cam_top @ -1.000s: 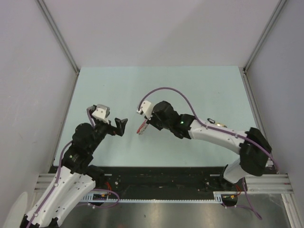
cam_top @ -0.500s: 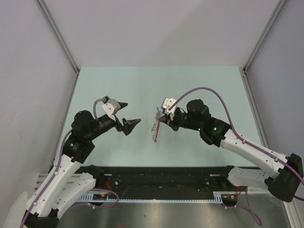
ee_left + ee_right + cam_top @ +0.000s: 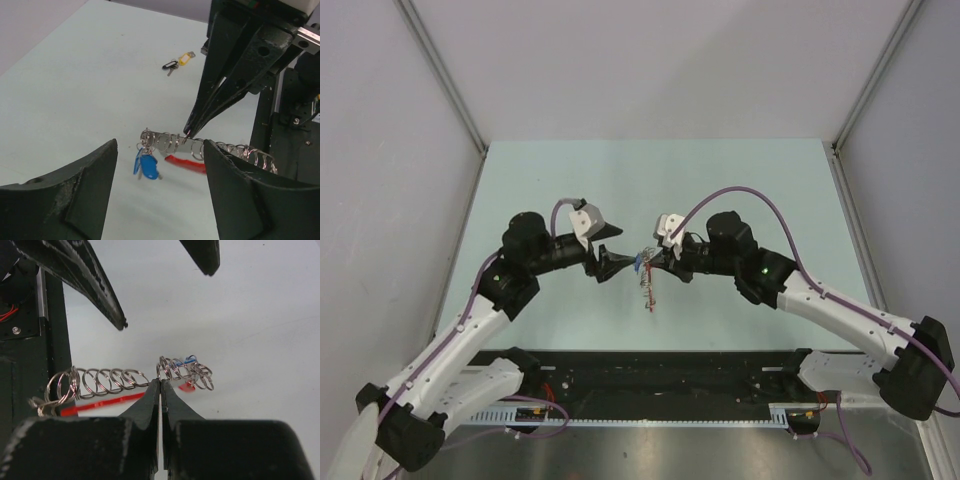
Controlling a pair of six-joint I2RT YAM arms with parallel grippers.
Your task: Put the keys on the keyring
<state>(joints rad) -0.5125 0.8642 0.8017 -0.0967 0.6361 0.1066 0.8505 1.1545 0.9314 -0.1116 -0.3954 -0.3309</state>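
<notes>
My right gripper (image 3: 160,381) is shut on the thin metal wire coil of the keyring (image 3: 175,371). It holds the keyring above the table (image 3: 740,180) in the top view (image 3: 645,263). The red end piece (image 3: 185,163) hangs along the coil. Blue-headed keys (image 3: 146,165) dangle from the ring at the coil's free end. My left gripper (image 3: 160,145) is open and empty, its jaws on either side of that end without touching it; in the top view it (image 3: 614,250) is just left of the keyring. A yellow-tagged key (image 3: 180,61) lies on the table beyond.
A black frame rail (image 3: 660,365) runs along the table's near edge. Grey walls enclose the table on the left, back and right. The left gripper's fingers (image 3: 100,285) show at the top of the right wrist view.
My left gripper has swung right until its open jaws flank the keyring's free end. My right gripper has risen, still holding the coil.
</notes>
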